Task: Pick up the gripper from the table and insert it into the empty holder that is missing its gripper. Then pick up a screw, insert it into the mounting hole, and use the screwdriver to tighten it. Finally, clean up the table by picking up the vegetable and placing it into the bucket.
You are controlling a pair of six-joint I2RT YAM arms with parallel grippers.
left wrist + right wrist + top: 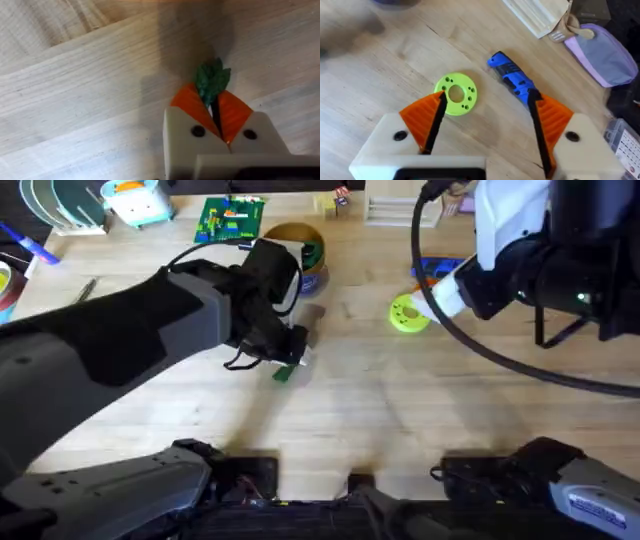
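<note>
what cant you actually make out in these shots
- Vegetable: left wrist view shows leafy tips only; the left hand pinching it covers the rest. Overhead, the arm hides all but a green sliver.
- Bucket: overhead, the left arm covers its near side, so its contents are only partly seen.
- Screwdriver: right wrist view, the right hand hides its near end.

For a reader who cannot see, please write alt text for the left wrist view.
The left gripper is shut on the vegetable, a dark green leafy bundle pinched between its orange fingers, just above the light wooden table. The fingers sit on off-white bases, each with a dark screw hole.
</note>
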